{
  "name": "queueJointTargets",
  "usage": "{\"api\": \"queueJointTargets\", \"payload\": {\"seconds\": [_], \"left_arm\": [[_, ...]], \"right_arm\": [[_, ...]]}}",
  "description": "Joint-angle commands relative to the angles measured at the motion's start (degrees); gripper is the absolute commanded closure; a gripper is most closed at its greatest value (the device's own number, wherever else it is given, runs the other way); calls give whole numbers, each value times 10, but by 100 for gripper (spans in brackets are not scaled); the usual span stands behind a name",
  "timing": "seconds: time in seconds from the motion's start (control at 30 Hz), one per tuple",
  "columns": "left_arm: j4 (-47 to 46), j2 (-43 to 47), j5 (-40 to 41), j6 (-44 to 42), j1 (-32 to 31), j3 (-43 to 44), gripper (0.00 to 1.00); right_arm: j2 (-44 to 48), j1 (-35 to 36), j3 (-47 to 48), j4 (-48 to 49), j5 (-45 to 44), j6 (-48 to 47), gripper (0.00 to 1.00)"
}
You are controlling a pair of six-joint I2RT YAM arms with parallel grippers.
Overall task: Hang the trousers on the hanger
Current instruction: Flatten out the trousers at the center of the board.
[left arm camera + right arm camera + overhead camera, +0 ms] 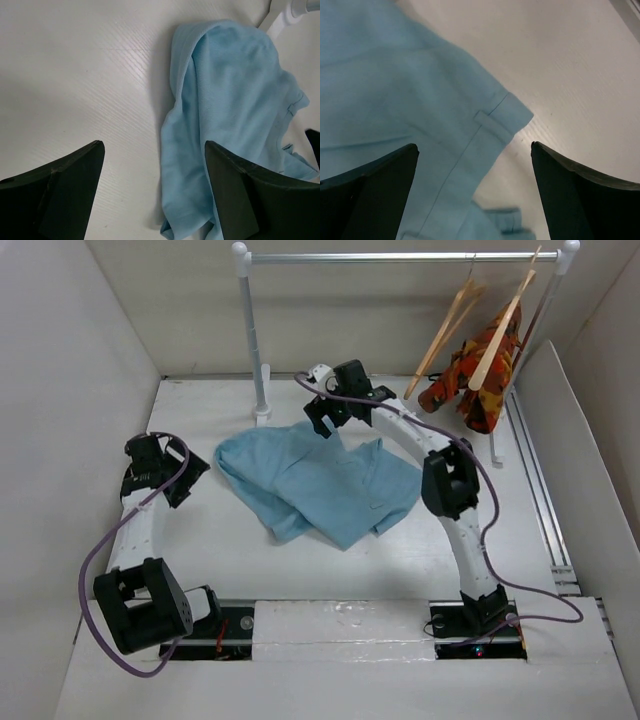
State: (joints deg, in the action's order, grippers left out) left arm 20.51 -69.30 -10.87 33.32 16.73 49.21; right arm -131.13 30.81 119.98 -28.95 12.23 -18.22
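Note:
The light-blue trousers [320,480] lie crumpled on the white table in the top view. My left gripper [192,476] stands open just left of their left edge. In the left wrist view a folded edge of the trousers [235,100] runs between the spread fingers of the left gripper [155,150]. My right gripper [325,422] hovers open over their far edge. In the right wrist view a waistband corner with a belt loop [487,120] lies under the right gripper [474,150]. The bare wooden hanger [445,330] hangs tilted on the rail at the back right.
A metal rail [400,256] on white posts [252,330] spans the back of the table. A second wooden hanger carrying an orange-red patterned cloth [480,365] hangs at its right end. White walls close in the table on the left, back and right.

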Motion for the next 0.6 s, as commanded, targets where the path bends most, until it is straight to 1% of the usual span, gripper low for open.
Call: {"api": "queueJointTargets", "payload": {"seconds": [0.0, 0.03, 0.07, 0.1, 0.2, 0.27, 0.3, 0.33, 0.37, 0.4, 0.43, 0.47, 0.5, 0.53, 0.57], "left_arm": [[-58, -12, -36, 7, 1, -14, 22], [-63, -20, -37, 6, 1, -19, 22], [-67, -32, -36, 6, 1, -23, 19], [-74, -40, -42, 3, 1, -23, 19], [-81, -61, -44, -1, 1, -24, 19], [-87, -66, -45, -4, 1, -26, 19], [-87, -67, -41, -7, 1, -26, 19], [-87, -69, -41, -7, 1, -25, 19], [-88, -69, -41, -8, 1, -24, 19], [-86, -68, -42, -9, 1, -24, 20], [-86, -67, -39, -10, 1, -23, 20], [-84, -66, -39, -10, 1, -24, 20], [-86, -64, -35, -9, 1, -26, 20], [-86, -59, -32, -8, 1, -30, 19], [-86, -57, -31, -5, 1, -31, 18]], "right_arm": [[-87, -5, 130, -52, 10, 6, 0], [-105, -5, 173, -60, 4, 12, 0], [-133, -12, 179, -59, 13, 37, 0], [-143, -19, 180, -59, 22, 51, 0], [-142, -19, 122, -26, 36, 78, 0], [-137, -11, 84, -16, 46, 79, 7], [-129, -2, 62, 0, 63, 76, 52], [-129, -2, 62, 0, 69, 76, 52], [-126, 5, 47, 10, 68, 66, 71], [-104, 13, 34, 19, 62, 62, 96], [-84, 13, 18, 36, 54, 62, 100], [-64, 13, -2, 76, 56, 61, 100], [-38, 19, -32, 90, 57, 59, 100], [13, 19, -37, 100, 54, 56, 100], [39, 19, -39, 100, 55, 43, 100]]}}
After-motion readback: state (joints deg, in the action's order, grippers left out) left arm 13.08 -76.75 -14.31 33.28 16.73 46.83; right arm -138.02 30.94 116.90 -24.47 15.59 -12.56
